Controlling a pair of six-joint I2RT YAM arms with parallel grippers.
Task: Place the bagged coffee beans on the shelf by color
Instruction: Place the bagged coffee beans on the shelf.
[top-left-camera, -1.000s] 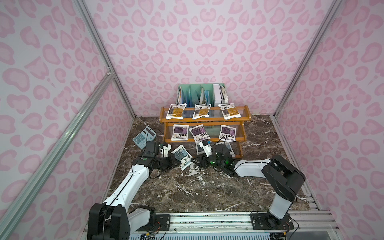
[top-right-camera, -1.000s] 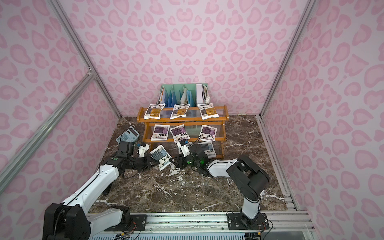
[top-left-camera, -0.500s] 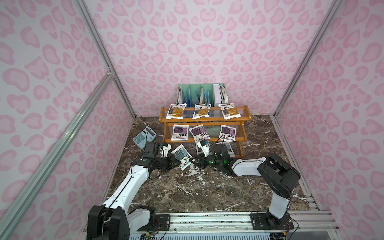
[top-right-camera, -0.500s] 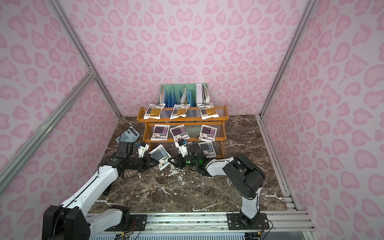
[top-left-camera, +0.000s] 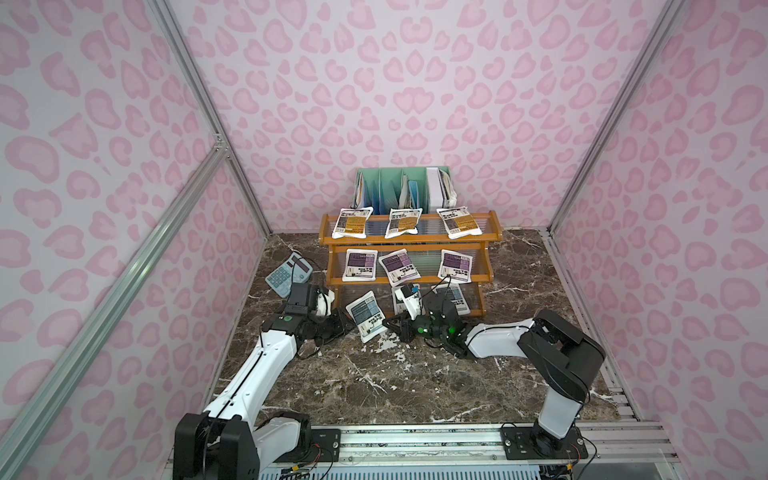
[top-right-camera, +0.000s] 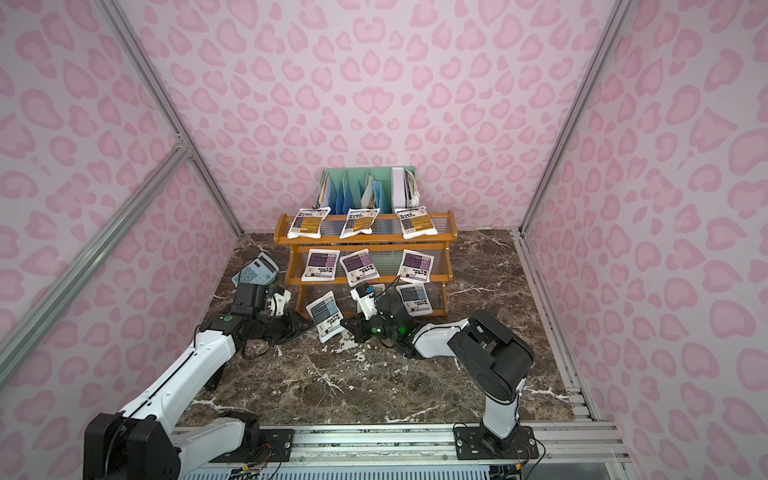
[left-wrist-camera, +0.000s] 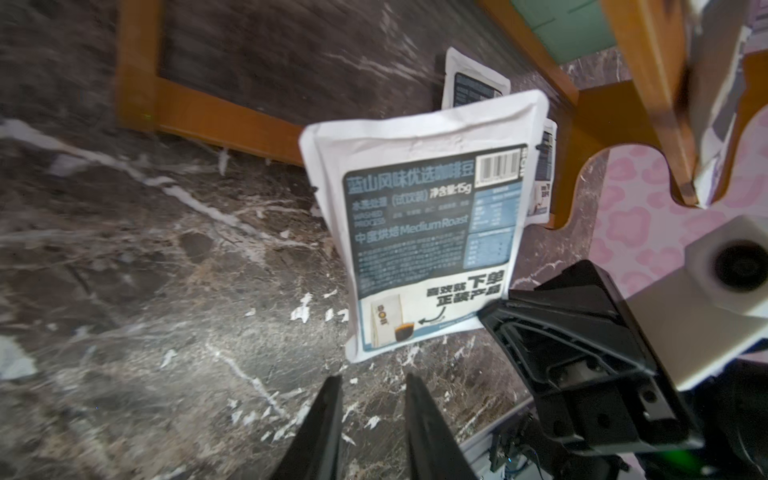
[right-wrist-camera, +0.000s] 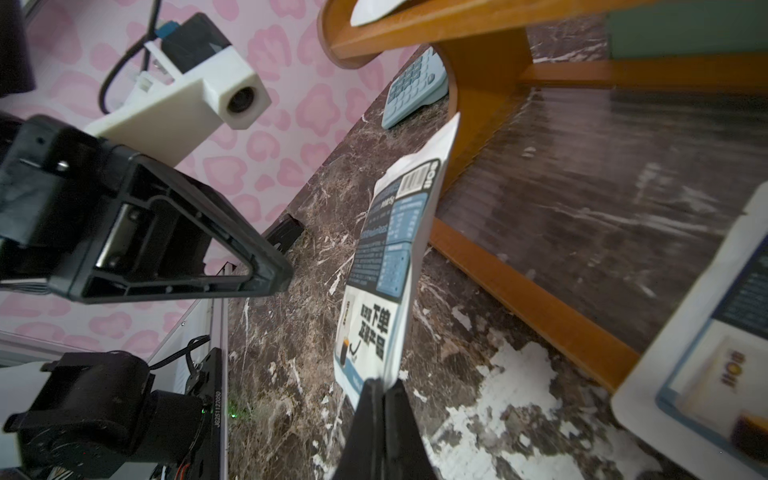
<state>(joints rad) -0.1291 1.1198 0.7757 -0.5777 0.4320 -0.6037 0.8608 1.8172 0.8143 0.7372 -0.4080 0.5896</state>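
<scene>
**A:** Where was the grey-blue labelled white pouch (top-left-camera: 366, 316)?

**B:** It hung upright, clear of the worktop, just in front of the lowest tier of the orange-brown wooden three-tier shelf (top-left-camera: 415, 241), at the shelf's calculator end. The right gripper (right-wrist-camera: 380, 384) was pinched flat on its bottom edge. The left gripper (left-wrist-camera: 372, 378) stood narrowly parted with nothing between its jaws, just short of the pouch.

**A:** And the step in hand?

**B:** As I judged it, the step was laying the pouch on the lowest tier beside the two other grey-blue pouches (top-left-camera: 457, 297). An edge grip lets a soft pouch flop, so it called for a slow carry. The pouch needed lifting over the front rail, clear of the shelf's end post, and setting down label up. The arms were close together, so the left one ought to back off first.

**A:** What about the surface and the room?

**B:** The dark brown marble worktop (top-left-camera: 395, 374) had white veins and chipped white patches in front of the shelf. A light-blue calculator (top-left-camera: 289, 274) lay beside the shelf, and a mint-green file rack (top-left-camera: 395, 187) stood behind it. Pink spotted walls (top-left-camera: 415, 83) enclosed everything.
</scene>
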